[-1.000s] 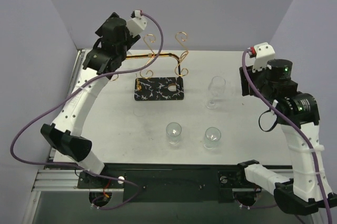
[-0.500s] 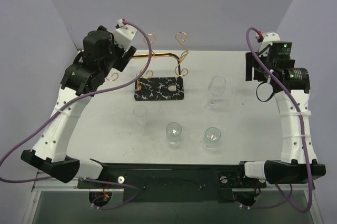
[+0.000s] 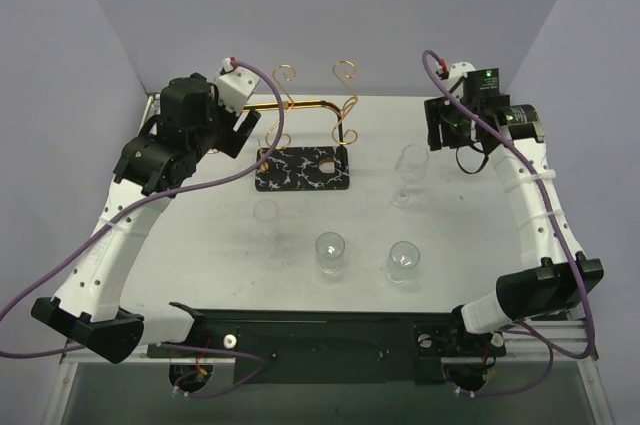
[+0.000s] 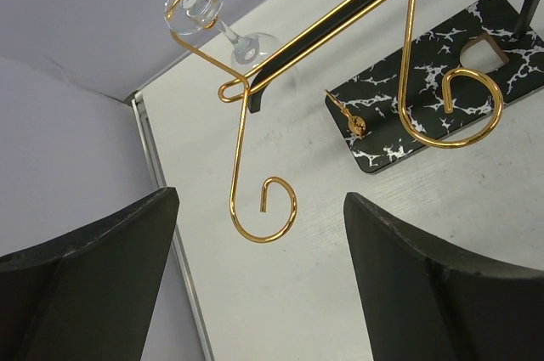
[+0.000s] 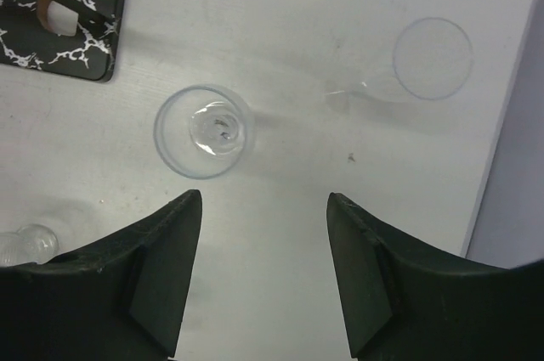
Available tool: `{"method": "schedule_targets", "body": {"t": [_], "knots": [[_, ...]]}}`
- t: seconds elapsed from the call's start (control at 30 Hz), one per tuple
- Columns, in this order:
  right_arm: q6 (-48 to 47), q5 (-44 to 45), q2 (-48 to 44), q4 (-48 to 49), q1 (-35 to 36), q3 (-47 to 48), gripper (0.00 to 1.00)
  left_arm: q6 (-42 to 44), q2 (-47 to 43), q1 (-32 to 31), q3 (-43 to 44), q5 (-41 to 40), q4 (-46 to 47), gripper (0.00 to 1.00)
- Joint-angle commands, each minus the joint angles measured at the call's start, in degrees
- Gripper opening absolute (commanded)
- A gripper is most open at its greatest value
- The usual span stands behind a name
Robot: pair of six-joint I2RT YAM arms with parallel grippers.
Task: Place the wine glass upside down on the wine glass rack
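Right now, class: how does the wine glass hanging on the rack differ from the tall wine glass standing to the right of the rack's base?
The hung glass is upside down, its foot caught in the end loop of the rack, bowl pointing down; the tall glass stands upright, rim up. The hung glass is off the table; the tall glass rests on it. Both are clear and stemmed.

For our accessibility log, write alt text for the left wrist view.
A clear wine glass hangs upside down by its foot from the end loop of the copper-gold wire rack, above the white table. The rack's black white-veined base lies to the right. The left tool, open and empty, frames the bottom edge.
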Motion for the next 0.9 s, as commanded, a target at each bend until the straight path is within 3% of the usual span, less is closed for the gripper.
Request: {"method": "schedule_targets", "body": {"t": [0.0, 0.23, 0.87], "knots": [[0.3, 2.7, 3.7, 0.2, 4.3, 3.3, 0.54, -2.0, -2.9, 0.0, -1.0, 1.6, 1.1, 0.90], [0.4, 4.1, 8.9, 0.2, 5.6, 4.3, 0.48, -2.3, -5.1, 0.0, -1.4, 1.1, 0.6, 0.90], [-0.9, 4.5, 12.2, 2.3, 5.3, -3.4, 0.38, -3.1, -6.4, -0.1, 0.4, 3.1, -0.6, 0.90]]}}
